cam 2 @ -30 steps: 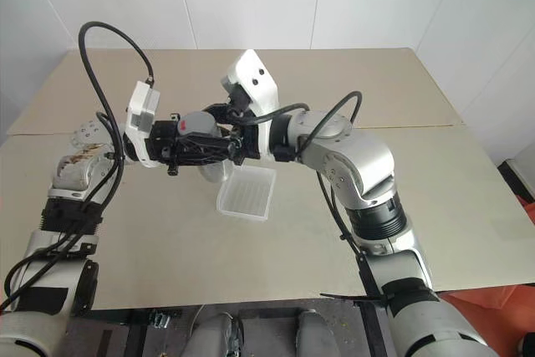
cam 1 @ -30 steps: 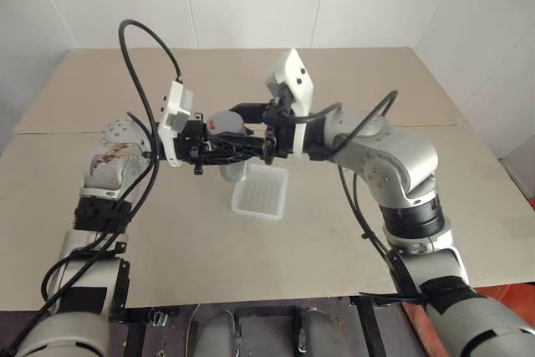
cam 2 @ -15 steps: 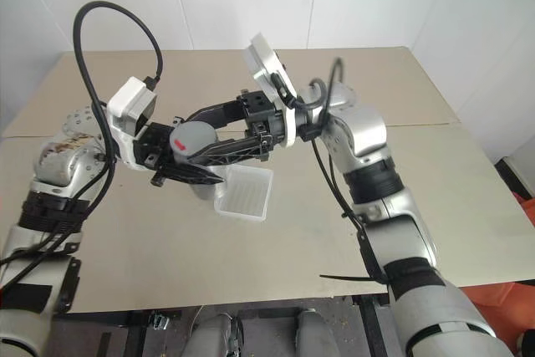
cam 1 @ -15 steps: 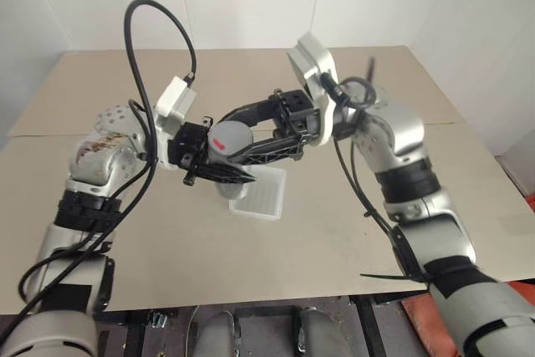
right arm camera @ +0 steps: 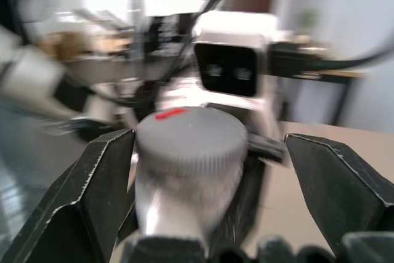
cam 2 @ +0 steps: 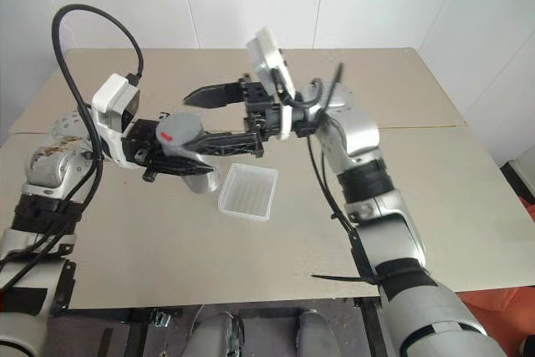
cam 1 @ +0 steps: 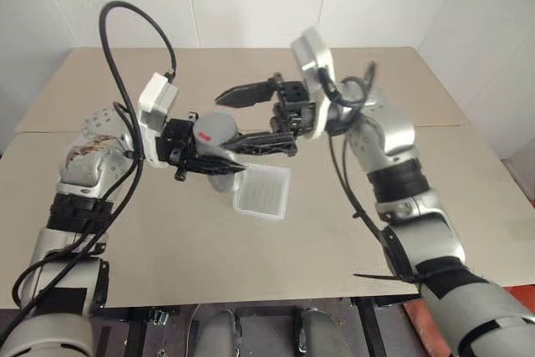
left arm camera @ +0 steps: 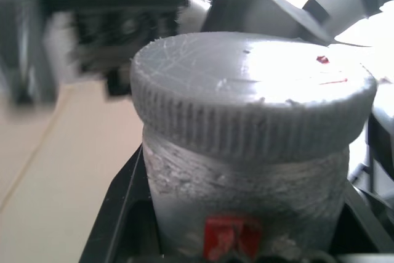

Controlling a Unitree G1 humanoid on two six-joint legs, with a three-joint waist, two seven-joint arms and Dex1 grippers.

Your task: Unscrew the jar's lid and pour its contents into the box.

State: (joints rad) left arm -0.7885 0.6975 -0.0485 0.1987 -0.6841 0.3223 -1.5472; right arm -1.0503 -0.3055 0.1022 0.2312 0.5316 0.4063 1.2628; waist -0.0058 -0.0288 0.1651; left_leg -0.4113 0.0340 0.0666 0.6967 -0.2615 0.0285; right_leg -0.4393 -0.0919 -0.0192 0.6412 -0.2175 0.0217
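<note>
My left gripper [cam 1: 219,156] is shut on the jar [cam 1: 216,133], holding it upright above the table. The grey lid [left arm camera: 252,100] is on the jar, and a red mark [left arm camera: 229,244] shows on the jar's side. My right gripper [cam 1: 224,121] faces the lid and is open. Its fingers [right arm camera: 92,183] stand on either side of the lid [right arm camera: 191,137], with a clear gap at one of them. The box [cam 1: 263,191] lies on the table just below and to the right of the jar. The contents are hidden.
The tan table [cam 1: 351,240] has a seam [cam 1: 468,127] across it. Its front edge [cam 1: 251,298] is near me, and white walls stand behind it. A black cable [cam 1: 125,48] loops above my left wrist, and another one [cam 1: 355,206] hangs along my right forearm.
The right gripper was shut on the lid and has opened, its upper finger swinging up and away. The left gripper keeps hold of the jar, which now sits slightly further left.
</note>
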